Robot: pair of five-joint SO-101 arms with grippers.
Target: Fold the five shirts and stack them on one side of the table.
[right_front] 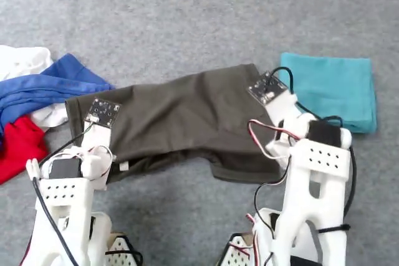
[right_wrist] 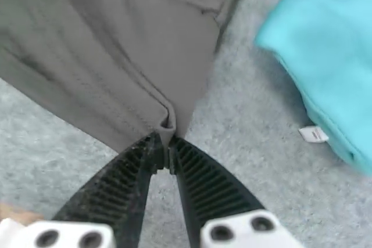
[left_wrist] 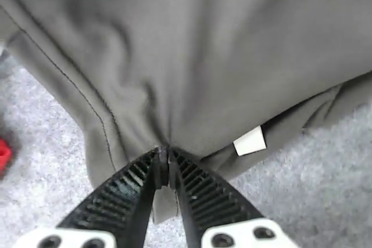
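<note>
An olive-grey shirt [right_front: 181,119] lies spread across the middle of the grey table, held at both ends. My left gripper [left_wrist: 164,161] is shut on the shirt's [left_wrist: 192,56] edge near a small white label [left_wrist: 250,141]; in the high view this gripper [right_front: 101,113] is at the shirt's left end. My right gripper [right_wrist: 165,143] is shut on a pinched fold of the same shirt [right_wrist: 116,56], at its right end [right_front: 267,88]. A folded turquoise shirt [right_front: 333,88] lies flat at the right, also in the right wrist view [right_wrist: 325,56].
A heap of unfolded shirts sits at the left edge: blue [right_front: 47,88], white [right_front: 22,60] and red [right_front: 19,144]. Bare grey table [right_front: 187,23] stretches behind the olive shirt. Both arm bases [right_front: 312,216] stand at the near edge.
</note>
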